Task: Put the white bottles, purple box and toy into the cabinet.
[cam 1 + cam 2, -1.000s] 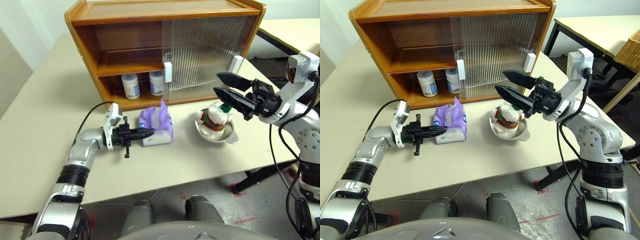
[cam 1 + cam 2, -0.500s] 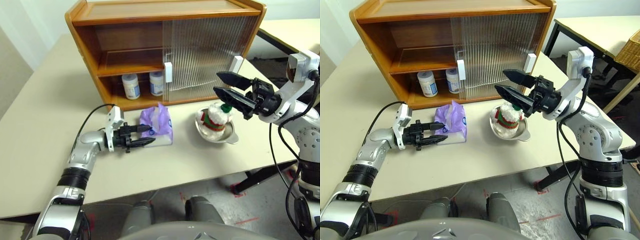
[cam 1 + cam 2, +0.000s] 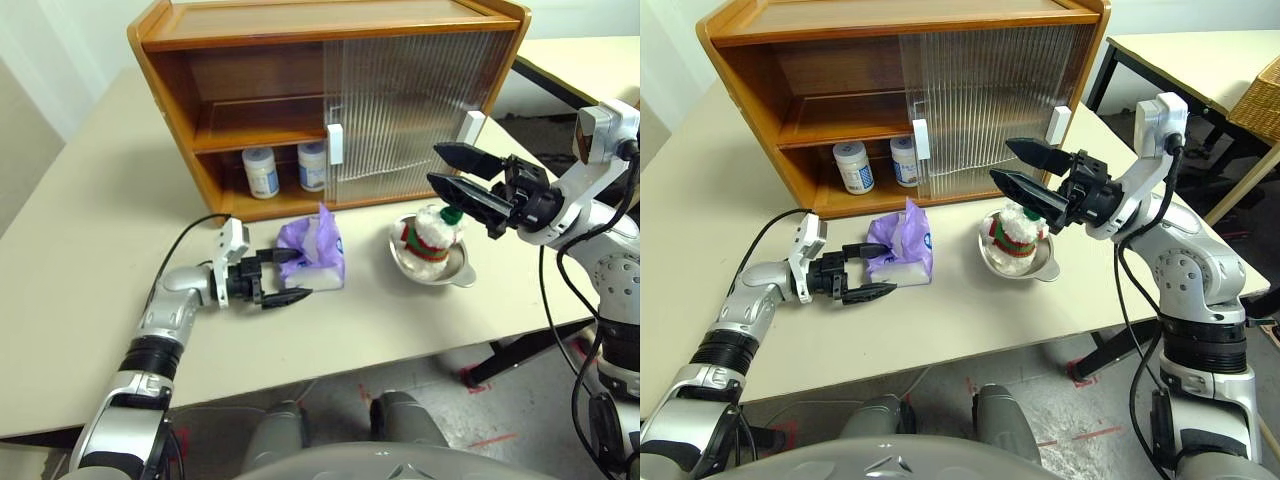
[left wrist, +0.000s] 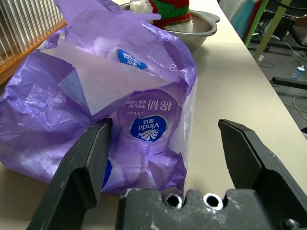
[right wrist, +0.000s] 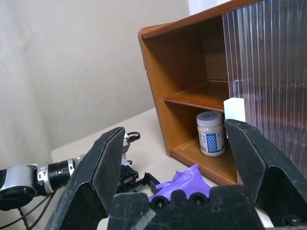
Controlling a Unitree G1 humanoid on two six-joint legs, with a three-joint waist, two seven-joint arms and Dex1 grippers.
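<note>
Left tool [image 3: 287, 280] spread wide, level, at the near end of the purple tissue pack [image 3: 318, 252] lying on the surface [image 3: 90, 260] before the cabinet [image 3: 330, 95]. Best pushed further round the pack's body before pinching, avoiding loose wrapper. Right tool [image 3: 452, 172] spread above the toy [image 3: 430, 234].

Both arms were silver-grey metal with black joint bands, each ending in a gripper of two black tapered fingers. The left gripper [image 3: 285, 275] carried a small white box with a looping black cable; the right gripper [image 3: 452, 170] had a white block on its wrist and black cables
</note>
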